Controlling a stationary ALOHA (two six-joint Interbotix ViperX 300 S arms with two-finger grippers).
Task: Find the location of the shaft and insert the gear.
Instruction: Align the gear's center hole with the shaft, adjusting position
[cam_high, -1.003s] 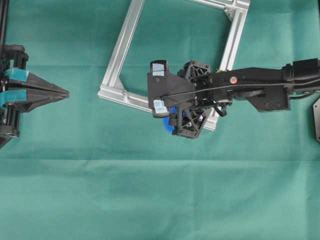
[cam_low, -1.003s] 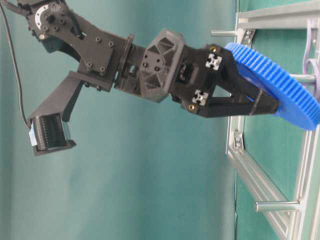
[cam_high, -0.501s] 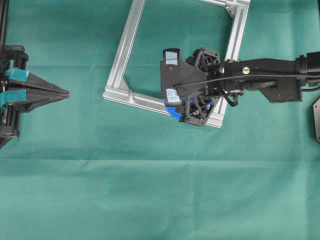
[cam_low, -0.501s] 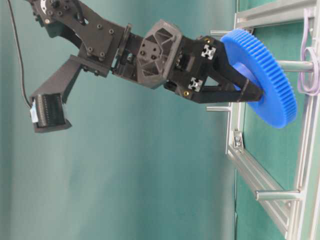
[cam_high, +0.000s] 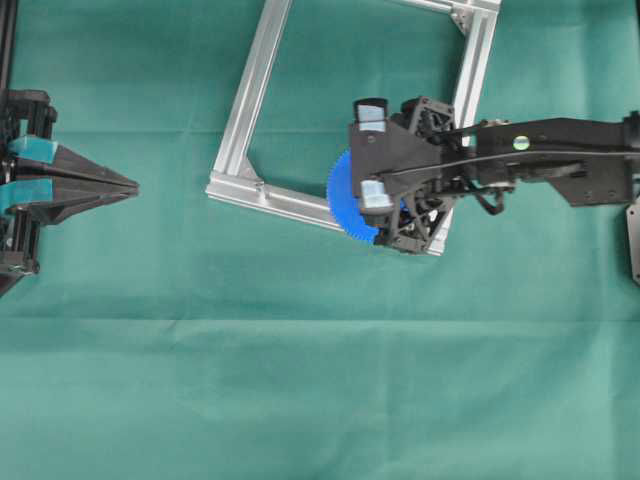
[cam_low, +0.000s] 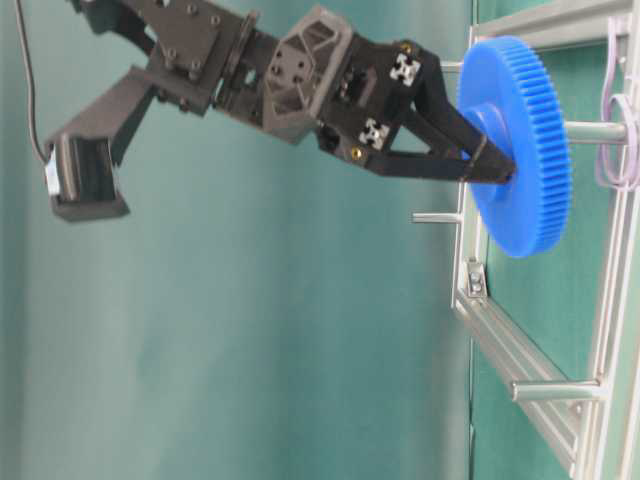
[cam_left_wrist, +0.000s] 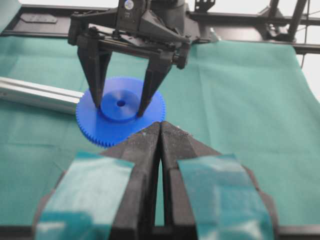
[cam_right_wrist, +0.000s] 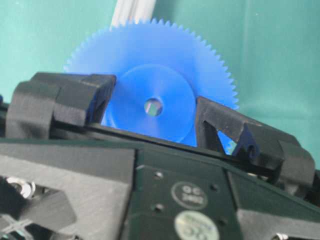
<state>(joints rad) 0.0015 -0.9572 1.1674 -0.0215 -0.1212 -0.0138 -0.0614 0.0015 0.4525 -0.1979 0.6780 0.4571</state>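
Table-level view: we see the right gripper (cam_low: 470, 150) clamped on the hub of the gear (cam_low: 520, 150), which stands on edge at upper right, its far face toward the shaft (cam_low: 595, 131) on the aluminium frame (cam_low: 520, 350). Left gripper (cam_high: 125, 185) is closed, empty, far left overhead.

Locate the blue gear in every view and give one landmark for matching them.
Overhead: gear right of centre, mostly hidden under the right end effector.
Table-level: upper right, edge-on.
Left wrist: left of centre.
Right wrist: upper centre.
Shared landmark: the end effector fingers clamped on the gear's hub.
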